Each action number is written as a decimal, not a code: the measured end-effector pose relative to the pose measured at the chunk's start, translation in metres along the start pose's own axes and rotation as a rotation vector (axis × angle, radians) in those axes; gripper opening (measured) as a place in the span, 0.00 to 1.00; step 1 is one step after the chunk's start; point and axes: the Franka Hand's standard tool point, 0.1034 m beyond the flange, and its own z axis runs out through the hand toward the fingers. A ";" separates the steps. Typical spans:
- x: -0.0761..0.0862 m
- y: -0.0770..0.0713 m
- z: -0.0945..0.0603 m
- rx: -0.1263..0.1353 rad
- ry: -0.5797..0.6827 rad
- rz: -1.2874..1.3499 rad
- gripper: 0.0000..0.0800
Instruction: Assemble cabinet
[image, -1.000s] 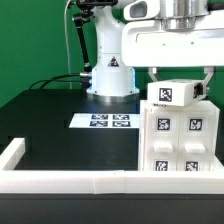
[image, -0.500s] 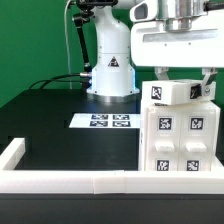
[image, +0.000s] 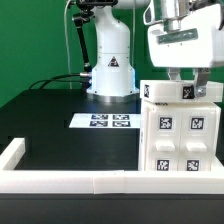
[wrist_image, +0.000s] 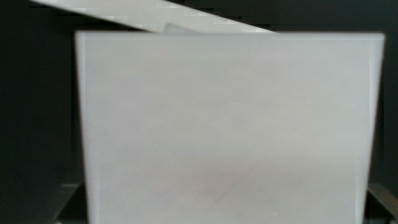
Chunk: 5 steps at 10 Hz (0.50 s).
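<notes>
No words or brand names can be read. The only printing is the black-and-white square tags on the cabinet (image: 180, 135) and on the marker board (image: 101, 121), plus a warning triangle on the arm's column and a grey label strip on the gripper's housing that is too small to make out. The cabinet stands upright at the exterior view's right with its long axis vertical and its tagged front turned to the camera. Its foot is just behind the low white wall (image: 70, 180) at the front of the black table (image: 45, 125). A flat top panel (image: 160, 93) lies level across the cabinet, with two tags on its front edge. The gripper (image: 187, 80) hangs straight down onto this panel near its middle; its fingers are clamped on it. A plain white face (wrist_image: 222, 130) fills the wrist view, with dark strips at the sides. The table is open on the exterior view's left, between the cabinet and the wall's corner. The marker board lies well apart from the cabinet, nearer the base.
</notes>
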 end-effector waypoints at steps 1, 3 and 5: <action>-0.001 0.000 0.000 0.001 -0.007 0.048 0.71; -0.004 -0.001 0.000 0.002 -0.019 0.178 0.71; -0.004 -0.001 0.000 0.003 -0.032 0.279 0.71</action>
